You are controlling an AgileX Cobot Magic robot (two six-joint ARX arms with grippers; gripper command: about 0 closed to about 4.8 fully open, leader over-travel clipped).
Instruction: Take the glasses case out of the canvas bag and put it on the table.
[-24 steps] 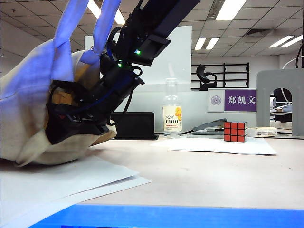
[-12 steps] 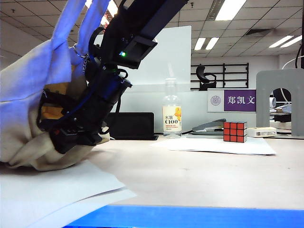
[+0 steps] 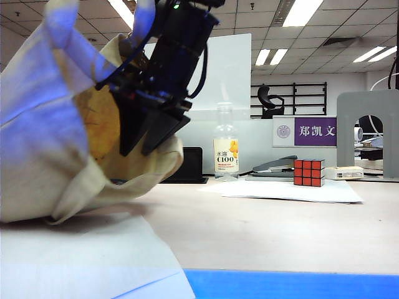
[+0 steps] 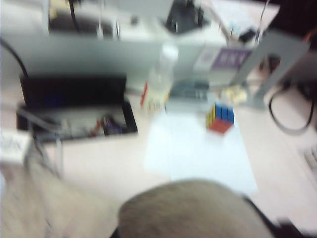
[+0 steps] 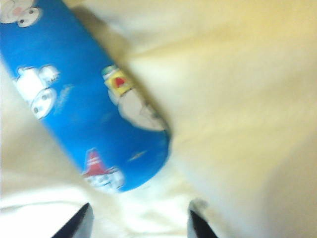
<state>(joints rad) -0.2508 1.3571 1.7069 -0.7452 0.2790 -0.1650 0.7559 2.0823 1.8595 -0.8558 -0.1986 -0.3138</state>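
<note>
The blue glasses case (image 5: 84,104) with cartoon figures lies inside the cream canvas bag (image 3: 43,124). The bag slumps on the pale table (image 3: 280,230).

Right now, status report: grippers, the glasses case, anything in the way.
Right gripper inside canvas bag, jaws apart, empty. Left gripper shut on bag cloth, unseen. Glasses case in the bag, beyond the right gripper's fingertips. Nothing blocking it.

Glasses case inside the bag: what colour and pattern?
Bright blue with white-and-red cartoon figures; the glasses case shows best in the right wrist view.

Office, my workplace: ceiling light panels (image 3: 303,11) overhead, swivel chair (image 3: 270,99) and shelving (image 3: 299,98) far beyond my pincer, purple nameplate (image 3: 315,132), stapler (image 3: 274,166) on desk (image 3: 268,230).
</note>
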